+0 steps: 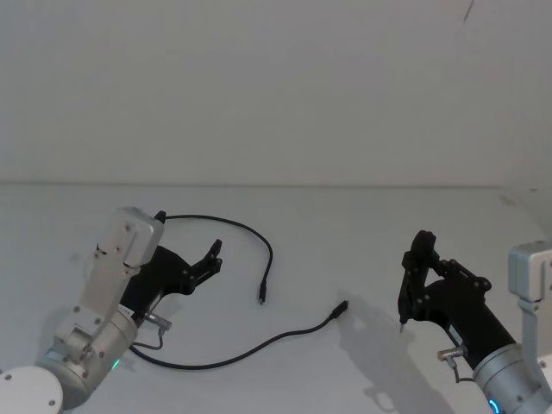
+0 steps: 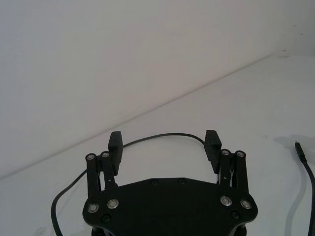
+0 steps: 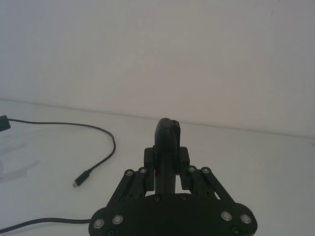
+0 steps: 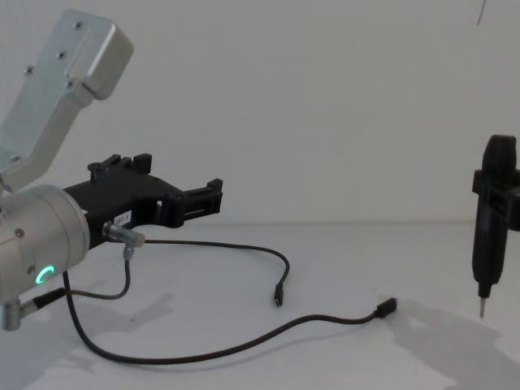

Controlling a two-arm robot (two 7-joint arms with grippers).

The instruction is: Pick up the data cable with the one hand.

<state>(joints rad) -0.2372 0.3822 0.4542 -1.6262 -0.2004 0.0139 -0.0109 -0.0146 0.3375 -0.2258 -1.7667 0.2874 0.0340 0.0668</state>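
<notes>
The data cable (image 1: 271,255) is a long thin black cord lying in loose curves on the white table (image 1: 388,216), with one plug (image 1: 260,297) mid-table and the other plug (image 1: 342,308) further right. My left gripper (image 1: 214,255) hangs open above the table at the left, over the cable's loop, with nothing between its fingers. In the left wrist view the cable (image 2: 162,134) arcs on the table beyond the open left gripper (image 2: 164,142). At the right, my right gripper (image 1: 418,278) is shut on a slim black upright tool (image 4: 491,219) with a thin metal tip.
A short grey wire with a silver plug (image 4: 123,237) hangs at the left wrist. A plain white wall rises behind the table's far edge. Bare tabletop lies between the two arms around the cable ends.
</notes>
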